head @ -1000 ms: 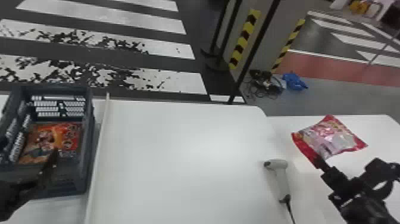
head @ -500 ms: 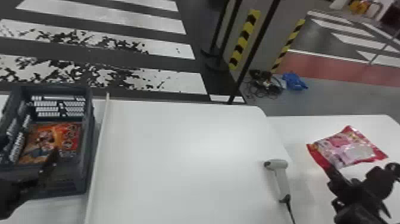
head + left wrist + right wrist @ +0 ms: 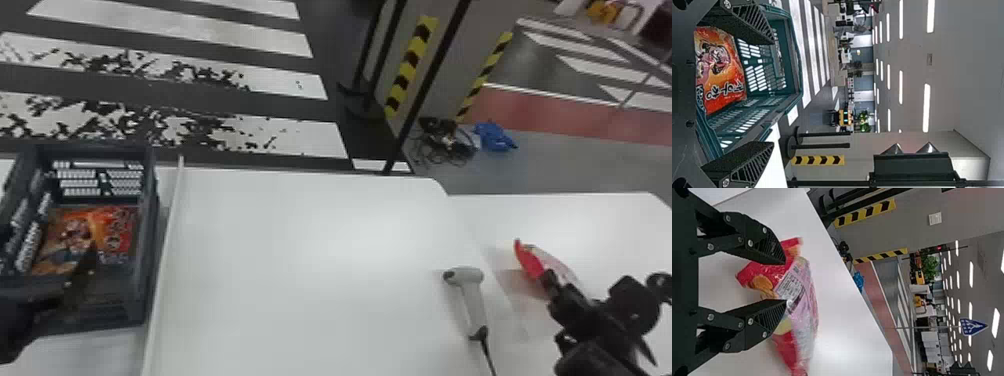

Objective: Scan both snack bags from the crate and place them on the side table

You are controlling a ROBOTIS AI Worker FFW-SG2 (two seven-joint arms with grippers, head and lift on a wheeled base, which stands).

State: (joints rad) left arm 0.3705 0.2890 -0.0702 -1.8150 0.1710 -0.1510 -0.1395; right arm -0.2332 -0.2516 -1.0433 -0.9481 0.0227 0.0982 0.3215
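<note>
The pink-and-red snack bag [image 3: 804, 305] tilts, perhaps touching the side counter [image 3: 600, 220], by the right end effector [image 3: 595, 315], fingers apart; the left end effector [image 3: 62, 295], also spread, is at the crate [image 3: 146, 250].

The orange bag [image 3: 117, 230] runs from orange to red, with black lettering edged in white. The other bag [image 3: 803, 321] has bright red ends, a pink middle and a white label with dark print. The crate [image 3: 135, 292] looks dark grey in the head view, teal in the left wrist view. Both the table [image 3: 300, 275] and side table [image 3: 590, 215] are white; the scanner [image 3: 466, 280] is pale grey, its cable [image 3: 487, 352] black. Slanting black and yellow bands pattern the tape [image 3: 412, 62].
</note>
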